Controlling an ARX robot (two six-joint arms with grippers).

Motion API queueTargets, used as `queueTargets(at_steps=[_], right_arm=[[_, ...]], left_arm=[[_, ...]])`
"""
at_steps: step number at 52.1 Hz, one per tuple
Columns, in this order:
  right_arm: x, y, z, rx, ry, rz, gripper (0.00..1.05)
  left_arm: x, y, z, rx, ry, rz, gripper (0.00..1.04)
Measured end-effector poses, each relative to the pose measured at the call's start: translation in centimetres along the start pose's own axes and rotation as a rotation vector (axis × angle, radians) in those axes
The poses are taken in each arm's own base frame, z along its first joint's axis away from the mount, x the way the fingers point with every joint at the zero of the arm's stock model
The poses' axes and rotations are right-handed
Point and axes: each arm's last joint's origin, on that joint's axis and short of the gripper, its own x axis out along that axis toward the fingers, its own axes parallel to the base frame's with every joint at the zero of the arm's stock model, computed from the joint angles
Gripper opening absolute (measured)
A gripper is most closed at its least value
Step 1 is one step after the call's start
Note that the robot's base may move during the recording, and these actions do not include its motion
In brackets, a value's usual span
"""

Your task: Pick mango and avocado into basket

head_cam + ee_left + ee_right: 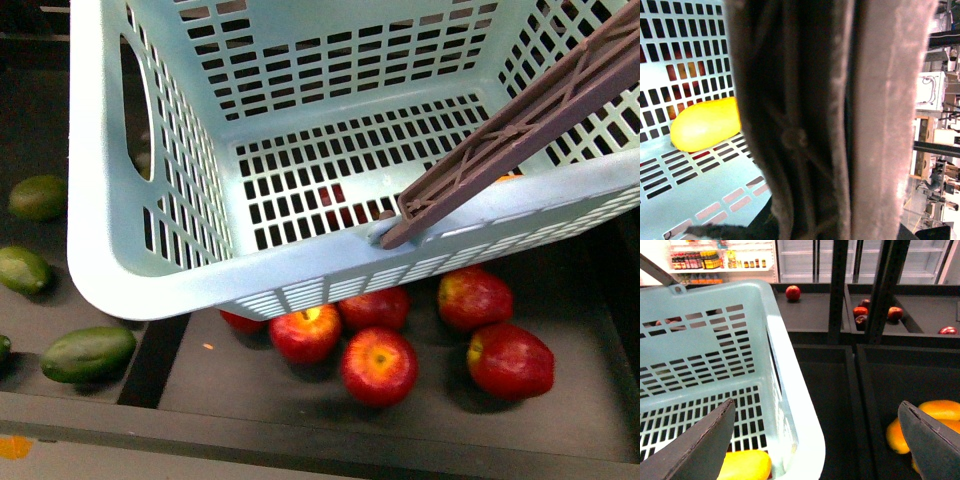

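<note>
The light teal basket hangs lifted above the fruit bins and fills the front view. Its brown handle crosses the right side. My left gripper is shut on the basket handle, which fills the left wrist view and hides the fingers. A yellow mango lies on the basket's slotted floor; it also shows in the right wrist view. My right gripper is open and empty, over the basket's rim. Green avocados lie in the bin at the left.
Several red apples lie in the bin under the basket. Two more avocados lie further left. Yellow-orange fruits lie in a dark bin beside the basket. Dark shelf posts and more apples stand beyond.
</note>
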Motion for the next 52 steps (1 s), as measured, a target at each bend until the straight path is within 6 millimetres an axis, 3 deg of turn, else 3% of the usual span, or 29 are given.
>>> queueTargets(at_steps=[52], right_arm=[[-0.02, 0.03, -0.02, 0.0, 0.0, 0.005, 0.96]], left_arm=[[-0.33, 0.37, 0.51, 0.002, -0.034, 0.021, 0.15]])
